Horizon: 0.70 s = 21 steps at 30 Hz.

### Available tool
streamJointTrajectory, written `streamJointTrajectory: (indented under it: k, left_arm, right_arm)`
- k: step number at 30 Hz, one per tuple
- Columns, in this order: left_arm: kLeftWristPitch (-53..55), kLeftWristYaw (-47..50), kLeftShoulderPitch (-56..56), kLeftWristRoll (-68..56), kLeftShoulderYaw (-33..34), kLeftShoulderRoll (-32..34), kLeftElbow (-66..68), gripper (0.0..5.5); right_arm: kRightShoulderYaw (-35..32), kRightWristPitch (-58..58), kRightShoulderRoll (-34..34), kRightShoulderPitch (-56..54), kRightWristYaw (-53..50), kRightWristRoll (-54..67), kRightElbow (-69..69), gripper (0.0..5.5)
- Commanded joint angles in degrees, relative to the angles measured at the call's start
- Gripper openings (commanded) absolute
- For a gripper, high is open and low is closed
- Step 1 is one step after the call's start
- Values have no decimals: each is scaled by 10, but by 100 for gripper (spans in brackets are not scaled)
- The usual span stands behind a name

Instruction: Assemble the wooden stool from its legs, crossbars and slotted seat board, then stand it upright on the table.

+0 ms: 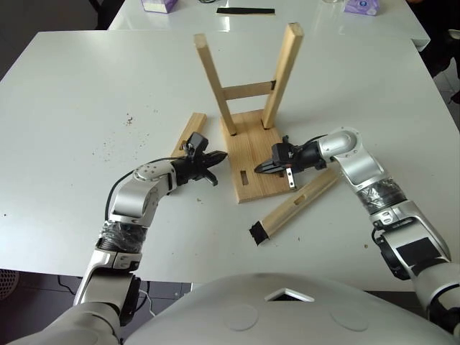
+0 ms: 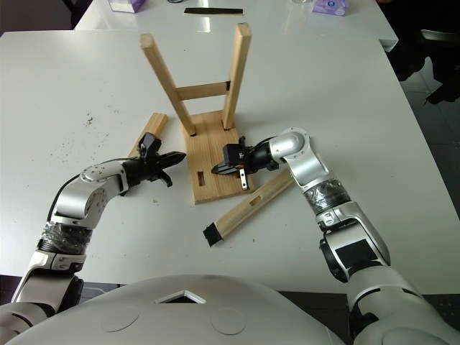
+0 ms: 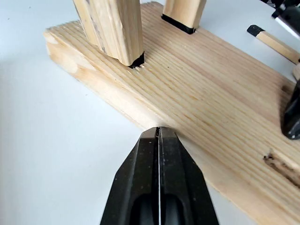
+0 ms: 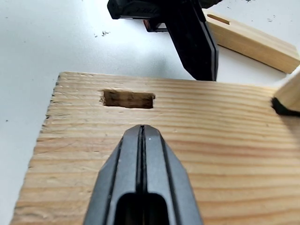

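From my head camera, the seat board (image 1: 251,162) lies flat at the centre of the frame on the table (image 1: 72,108). Two standing legs (image 1: 282,72) rise from its far end, toward the top of the frame, joined by a crossbar (image 1: 248,90). That half looks done.

The left loose leg (image 1: 188,133) lies just left of the board, and the right loose leg (image 1: 295,207) lies slanted at lower right of it. Neither is fitted yet. My left gripper (image 1: 219,155) sits at the board's left edge and my right gripper (image 1: 260,169) is over its right side.

My left wrist camera shows my left fingers (image 3: 150,154) pressed together with nothing between them, the tip right at the board's side edge. The two fitted leg feet sit in their sockets beyond.

My right wrist camera shows my right fingers (image 4: 133,154) likewise closed and empty, low over the board, pointing at an empty slot (image 4: 127,99).

I judge the job about halfway. The second pair of legs has to go in, and after that I have to turn the stool over and stand it up. I can't see a second crossbar.
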Motion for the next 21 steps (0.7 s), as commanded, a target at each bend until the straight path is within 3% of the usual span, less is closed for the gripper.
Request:
streamJointTrajectory:
  k: [1,6,13,17,21]
  left_arm:
    - [-13,-6,-27,5,-1,-14,22,0]
    - [-21,1,-24,8,26,-1,26,0]
    - [15,19,72,-10,67,22,-93,0]
    - [47,18,138,-25,58,32,-172,0]
    - [48,24,129,-13,38,21,-153,0]
  right_arm:
    - [21,19,8,26,-22,-20,5,1]
    - [-44,54,-11,14,-57,23,-51,1]
    - [-98,73,-124,51,-30,34,-137,1]
    - [-103,47,-146,41,-67,-4,-78,1]
    - [-84,24,-124,20,-102,-35,-9,1]
